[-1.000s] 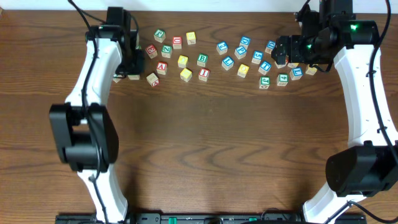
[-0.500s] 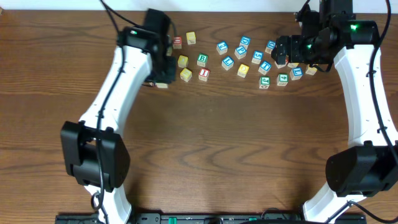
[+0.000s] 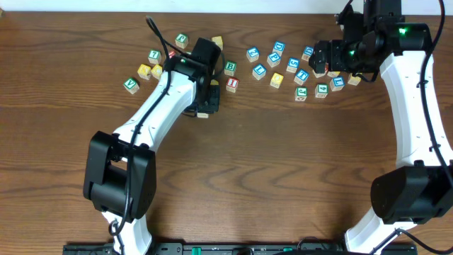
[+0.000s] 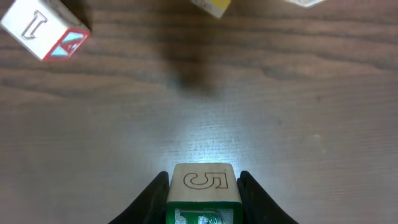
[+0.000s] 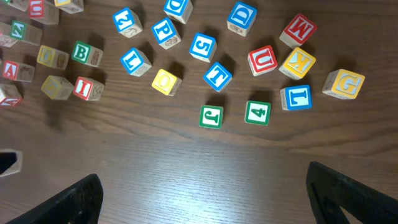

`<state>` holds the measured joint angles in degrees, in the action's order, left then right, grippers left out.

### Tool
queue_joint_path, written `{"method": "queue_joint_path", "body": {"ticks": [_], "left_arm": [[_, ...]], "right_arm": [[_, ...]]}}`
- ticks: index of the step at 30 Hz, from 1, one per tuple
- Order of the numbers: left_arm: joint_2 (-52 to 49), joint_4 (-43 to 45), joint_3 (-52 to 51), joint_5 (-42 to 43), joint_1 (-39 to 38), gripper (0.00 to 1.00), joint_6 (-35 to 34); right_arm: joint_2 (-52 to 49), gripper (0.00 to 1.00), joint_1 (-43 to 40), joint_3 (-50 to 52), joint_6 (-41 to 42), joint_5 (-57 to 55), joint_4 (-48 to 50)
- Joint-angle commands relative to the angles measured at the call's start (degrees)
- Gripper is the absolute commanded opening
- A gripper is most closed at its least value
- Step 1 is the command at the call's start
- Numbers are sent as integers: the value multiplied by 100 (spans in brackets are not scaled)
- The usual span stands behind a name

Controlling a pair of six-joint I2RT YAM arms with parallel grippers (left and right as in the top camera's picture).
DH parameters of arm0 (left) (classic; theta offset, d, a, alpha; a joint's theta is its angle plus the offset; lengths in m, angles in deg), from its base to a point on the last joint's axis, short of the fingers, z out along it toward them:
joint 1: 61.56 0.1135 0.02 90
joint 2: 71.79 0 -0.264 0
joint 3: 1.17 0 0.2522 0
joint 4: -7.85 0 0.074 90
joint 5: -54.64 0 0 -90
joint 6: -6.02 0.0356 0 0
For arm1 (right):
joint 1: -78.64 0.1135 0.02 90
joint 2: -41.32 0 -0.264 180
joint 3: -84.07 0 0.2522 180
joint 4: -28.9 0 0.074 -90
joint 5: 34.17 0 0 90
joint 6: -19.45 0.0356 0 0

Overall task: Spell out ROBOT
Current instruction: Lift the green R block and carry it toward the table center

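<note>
Clamping the left gripper [image 4: 202, 185] jaws on a wooden cube [image 4: 201, 180] with a green-printed side, its letter unreadable, and holding it low over the bare table [image 4: 205, 112] on the near side of the left-hand scatter. Looking past it, finding the green B cube [image 3: 230, 68] just beyond and slightly right of those jaws, nearer this arm than the other. Hanging the right gripper [image 5: 202, 186] with jaws wide apart and empty, facing the blue T cube [image 5: 217, 76] and a yellow cube [image 5: 166, 81] straight ahead, likely making those the right arm's job.
</note>
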<state>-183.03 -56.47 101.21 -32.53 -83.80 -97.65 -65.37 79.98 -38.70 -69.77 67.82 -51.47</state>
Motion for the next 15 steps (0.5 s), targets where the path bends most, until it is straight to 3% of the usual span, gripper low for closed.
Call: {"method": "queue_joint_path", "body": {"ticks": [1,15], "left_arm": [[-24,262,-254,-33,4,28,-96],[-96,1600,-966,-35,-72,28,269]], "right_arm": [[17,99,20,-103,-63,-2,-2],[17,99,20,-103,-63,-2,-2]]}}
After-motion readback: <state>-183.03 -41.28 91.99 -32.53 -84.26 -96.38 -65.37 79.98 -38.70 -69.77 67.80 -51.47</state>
